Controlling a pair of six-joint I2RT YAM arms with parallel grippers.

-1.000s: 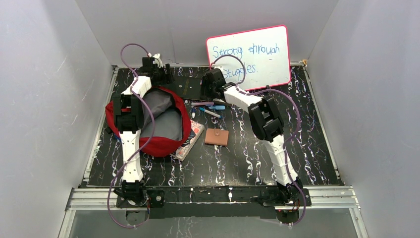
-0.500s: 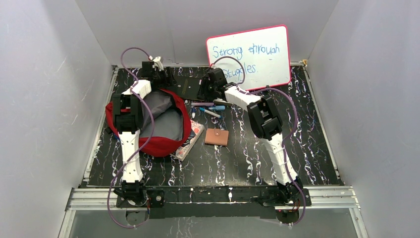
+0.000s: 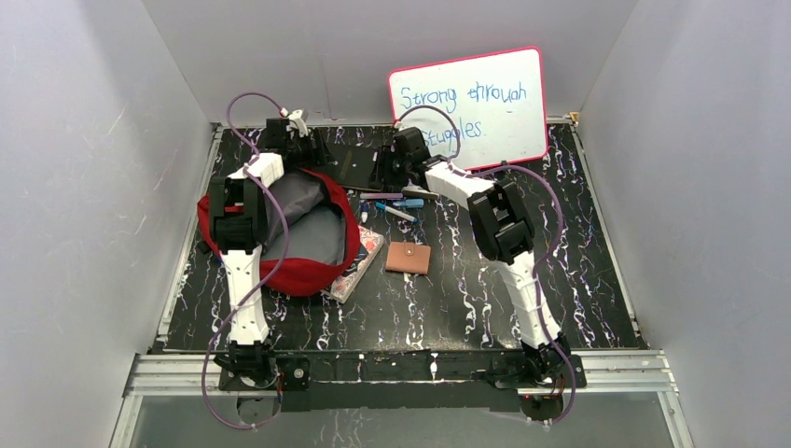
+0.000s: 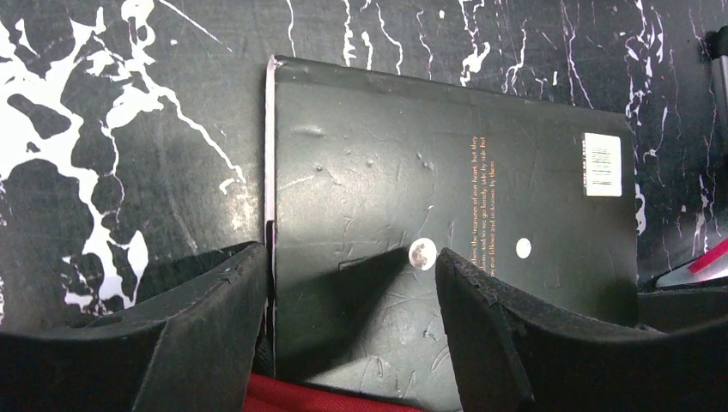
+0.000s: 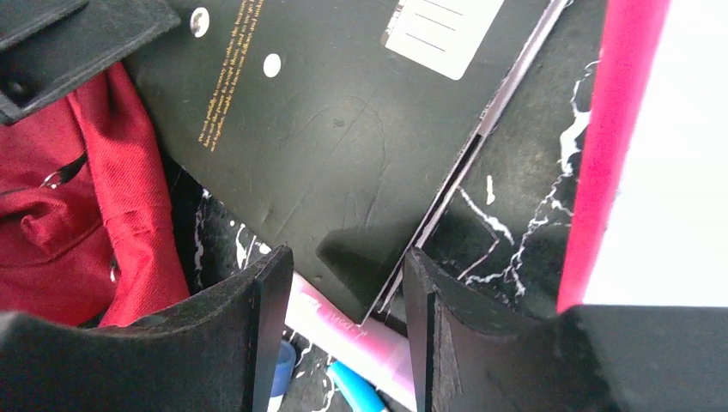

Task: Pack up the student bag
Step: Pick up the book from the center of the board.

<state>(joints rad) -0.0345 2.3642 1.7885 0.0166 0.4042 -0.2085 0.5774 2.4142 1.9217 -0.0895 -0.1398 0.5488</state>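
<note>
Seemingly early stage. student bag (image 3: 306,274) lies open at left-centre of surface (image 3: 466,299), grey lining showing. black book (image 4: 446,172), pens (image 3: 399,202) and tan wallet (image 3: 409,258) all lie outside it, unpacked. left tool (image 4: 348,262) and right tool (image 5: 343,262) hang over book, both released, jaws spread, grasping nothing.

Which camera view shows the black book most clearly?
The left wrist view: the black book fills the frame, cover text and label visible. The right wrist view shows only part of the book. The top view shows it small and dark.
</note>
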